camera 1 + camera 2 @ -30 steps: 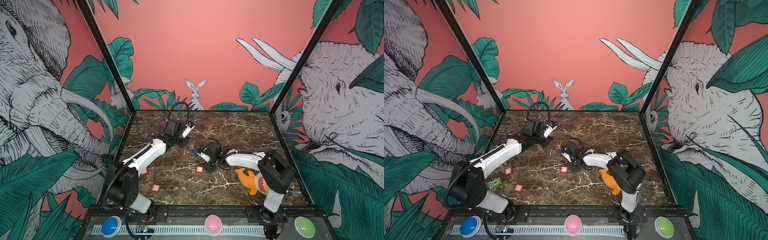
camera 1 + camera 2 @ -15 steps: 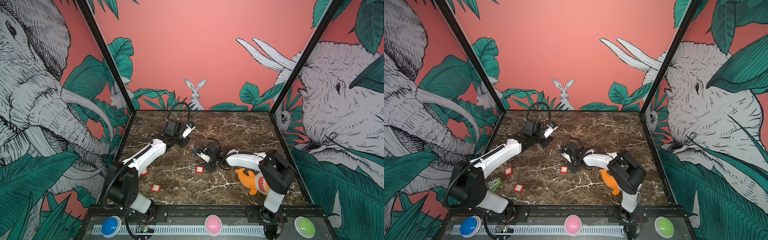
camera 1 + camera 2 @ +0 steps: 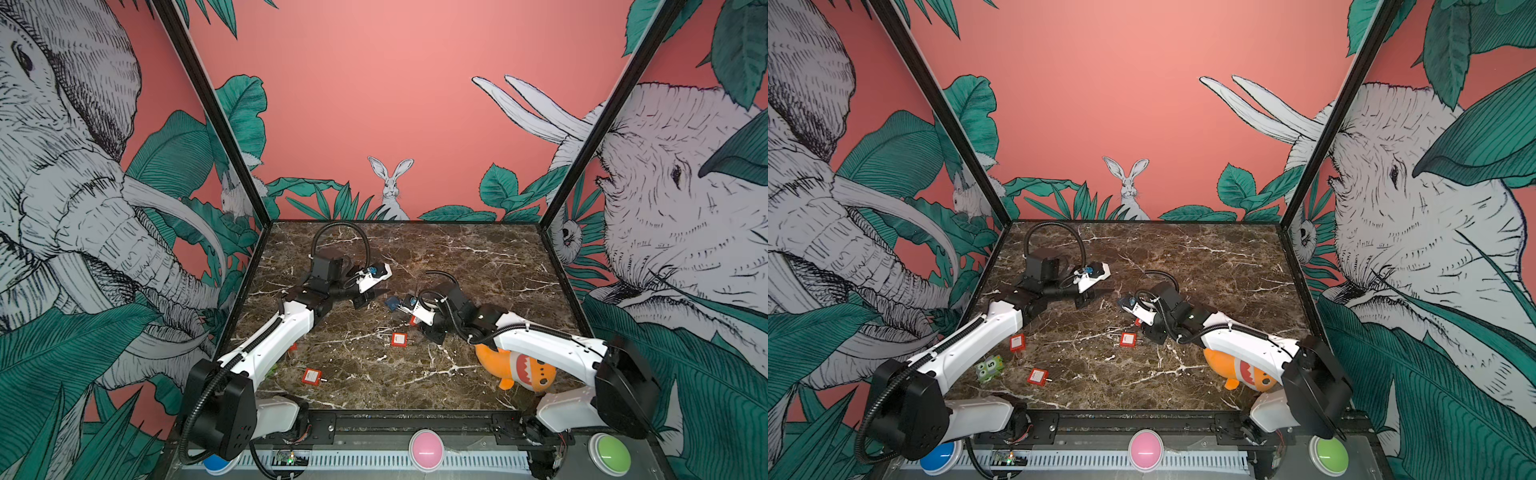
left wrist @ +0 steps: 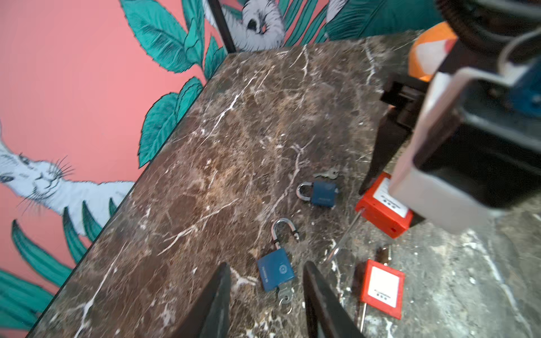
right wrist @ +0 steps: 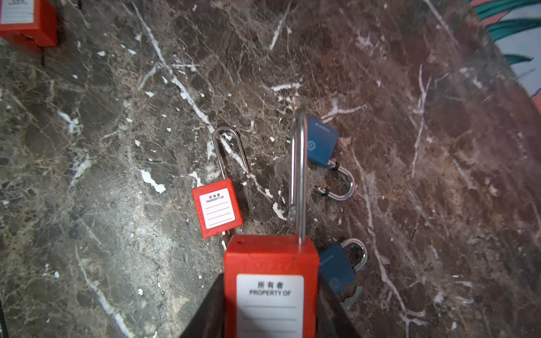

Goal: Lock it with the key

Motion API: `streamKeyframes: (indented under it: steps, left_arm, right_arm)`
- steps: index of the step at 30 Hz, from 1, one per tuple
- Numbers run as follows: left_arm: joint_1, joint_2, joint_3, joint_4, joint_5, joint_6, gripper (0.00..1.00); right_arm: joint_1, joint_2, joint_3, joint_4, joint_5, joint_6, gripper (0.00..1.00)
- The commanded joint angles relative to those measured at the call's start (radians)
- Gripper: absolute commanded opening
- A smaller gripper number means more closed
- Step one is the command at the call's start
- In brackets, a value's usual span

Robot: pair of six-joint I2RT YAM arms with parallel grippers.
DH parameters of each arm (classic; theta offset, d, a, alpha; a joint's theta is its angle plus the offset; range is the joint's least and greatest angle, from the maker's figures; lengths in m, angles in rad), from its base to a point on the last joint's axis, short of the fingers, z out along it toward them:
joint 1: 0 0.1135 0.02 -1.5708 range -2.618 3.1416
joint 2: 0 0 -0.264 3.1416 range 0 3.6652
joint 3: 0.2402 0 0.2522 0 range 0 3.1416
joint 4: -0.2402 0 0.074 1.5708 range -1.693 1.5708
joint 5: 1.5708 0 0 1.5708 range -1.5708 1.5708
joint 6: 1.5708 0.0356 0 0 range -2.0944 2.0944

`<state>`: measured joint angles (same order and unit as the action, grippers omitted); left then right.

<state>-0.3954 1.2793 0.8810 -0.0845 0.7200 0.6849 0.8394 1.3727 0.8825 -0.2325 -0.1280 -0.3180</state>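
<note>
The right fingers (image 5: 270, 281) hold a red lock (image 5: 270, 254) by its two sides. Its long metal loop (image 5: 299, 175) is popped open. The left fingers (image 4: 265, 264) are spread partway with nothing between them. They hang over the table (image 4: 234, 131) near the red lock. Under them lies an open blue lock (image 4: 275, 275) with a key (image 4: 284, 296) stuck in its bottom. Just beside the red lock lie a shut blue lock (image 5: 336, 269) and a loose key (image 4: 326, 174). Another red lock (image 5: 217, 212) lies flat on its other side.
</note>
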Motion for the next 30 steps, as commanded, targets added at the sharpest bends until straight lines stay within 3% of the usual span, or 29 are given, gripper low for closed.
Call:
streamKeyframes:
  steps: [1,7,30]
  left_arm:
    - [0.012,0.000,0.008,0.000,0.229,0.065,0.43]
    - [0.014,0.076,0.113,-0.242,0.393,0.227,0.43]
    - [-0.017,0.183,0.146,-0.229,0.309,0.242,0.41]
  right_arm:
    - [-0.018,-0.075,-0.030,0.088,-0.014,-0.118,0.22]
    - [-0.052,-0.130,-0.023,0.056,-0.065,-0.145,0.21]
    - [-0.055,-0.138,-0.013,0.092,-0.137,-0.153,0.18]
